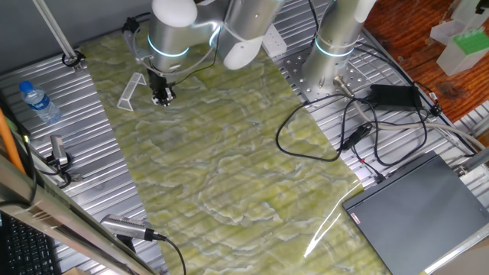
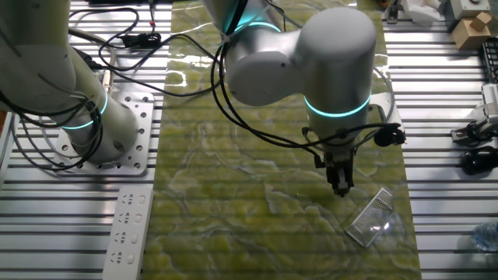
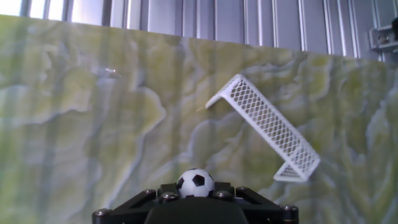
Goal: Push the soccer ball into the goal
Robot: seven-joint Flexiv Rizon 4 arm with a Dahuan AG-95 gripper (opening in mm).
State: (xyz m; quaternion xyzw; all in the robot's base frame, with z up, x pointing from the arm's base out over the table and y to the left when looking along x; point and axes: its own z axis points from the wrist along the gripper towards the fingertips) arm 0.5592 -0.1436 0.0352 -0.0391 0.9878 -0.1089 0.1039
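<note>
The soccer ball point(image 3: 196, 182), white with black patches, is held between my gripper's fingers a little above the green marbled mat in the hand view. The gripper's dark fingers look closed around the ball. The goal point(image 3: 267, 127), a white mesh wedge, lies ahead and to the right of the ball, a short gap away, standing at an angle. In one fixed view the gripper point(image 1: 162, 97) stands just right of the goal point(image 1: 131, 90). In the other fixed view the gripper point(image 2: 341, 187) is up-left of the goal point(image 2: 372, 220). The ball is hidden in that view, but shows small at the fingertips in the first.
A water bottle with a blue cap point(image 1: 38, 101) lies on the ribbed metal table left of the mat. Black cables point(image 1: 359, 130) and a power brick point(image 1: 393, 95) lie to the right. A second arm's base point(image 2: 101, 128) stands beside the mat.
</note>
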